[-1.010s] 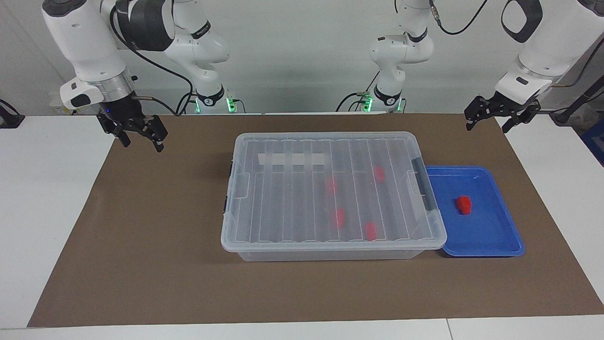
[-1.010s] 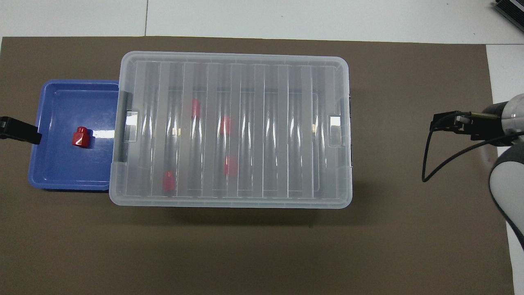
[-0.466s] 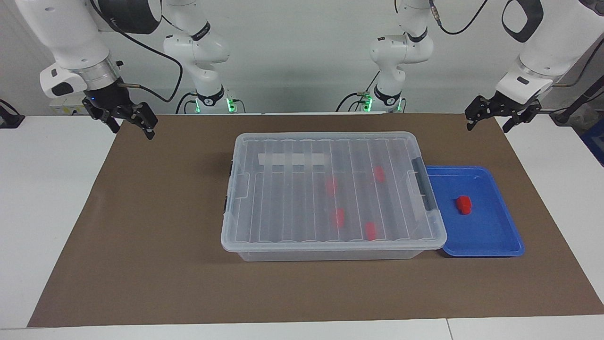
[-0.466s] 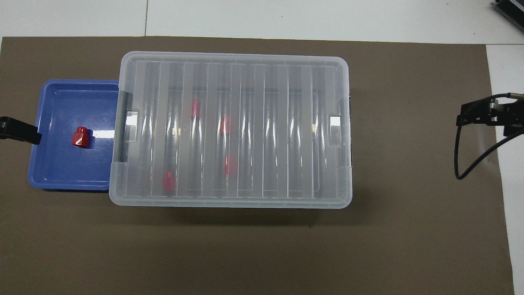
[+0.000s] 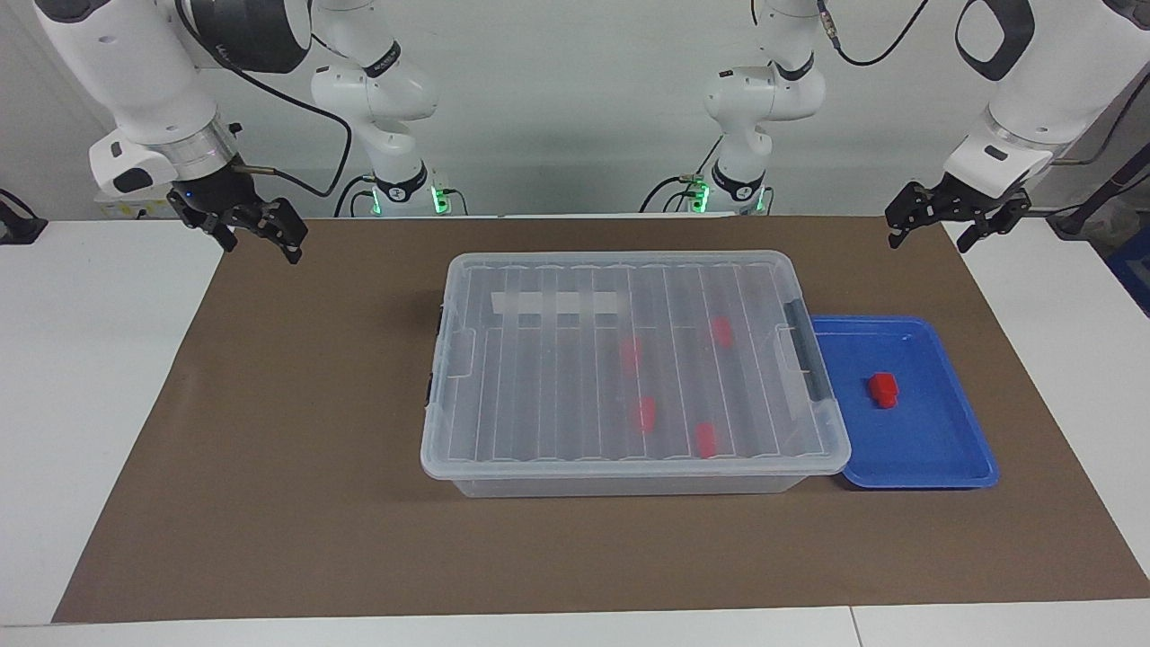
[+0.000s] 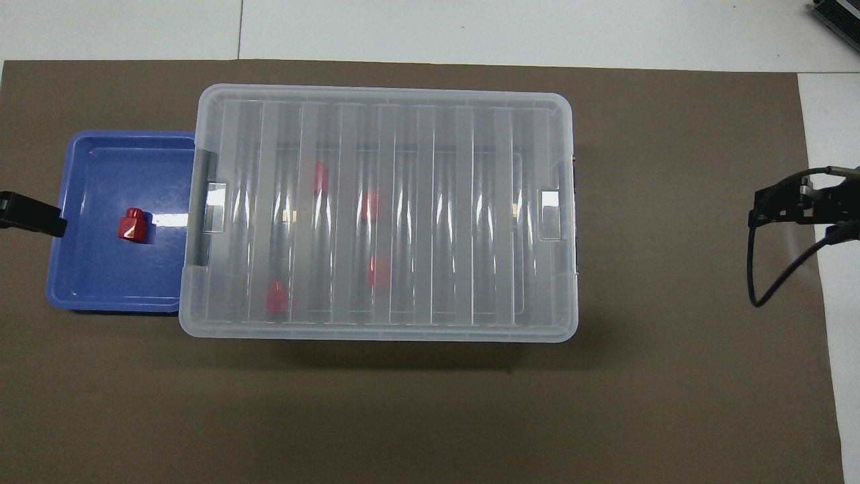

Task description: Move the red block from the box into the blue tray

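Red block (image 5: 883, 389) set in blue tray (image 5: 952, 449), box (image 5: 629, 359) lidded
Both grippers are held open and empty: left gripper (image 5: 957, 220) over the left-arm table corner, right gripper (image 5: 247, 229) over the right-arm corner; the arms are best parked clear

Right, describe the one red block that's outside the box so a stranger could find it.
Find the big clear box mid-table; the blue tray sits against its end toward the left arm. The red block lies in that tray, alone and uncovered, while four others show blurred under the box's lid.
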Controlling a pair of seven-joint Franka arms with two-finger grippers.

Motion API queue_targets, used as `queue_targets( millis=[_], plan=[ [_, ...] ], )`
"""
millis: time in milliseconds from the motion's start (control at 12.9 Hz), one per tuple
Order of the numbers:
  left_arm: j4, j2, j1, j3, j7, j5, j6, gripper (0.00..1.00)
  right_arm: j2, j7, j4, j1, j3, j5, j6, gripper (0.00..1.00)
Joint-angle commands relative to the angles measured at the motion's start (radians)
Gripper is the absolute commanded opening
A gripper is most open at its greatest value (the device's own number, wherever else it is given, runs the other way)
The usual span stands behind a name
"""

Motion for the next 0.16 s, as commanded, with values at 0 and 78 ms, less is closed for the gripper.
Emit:
queue_targets(
  millis=[0,78],
  plan=[
    [-0.033,-0.03,-0.001,0.001,-0.01,0.016,0.01,1.0,-0.029,0.017,-0.034,-0.004,0.009,-0.013,0.013,1.0],
    [-0.033,-0.03,-0.001,0.001,-0.01,0.017,0.01,1.0,-0.029,0.017,-0.034,-0.004,0.009,-0.013,0.013,1.0]
  ],
)
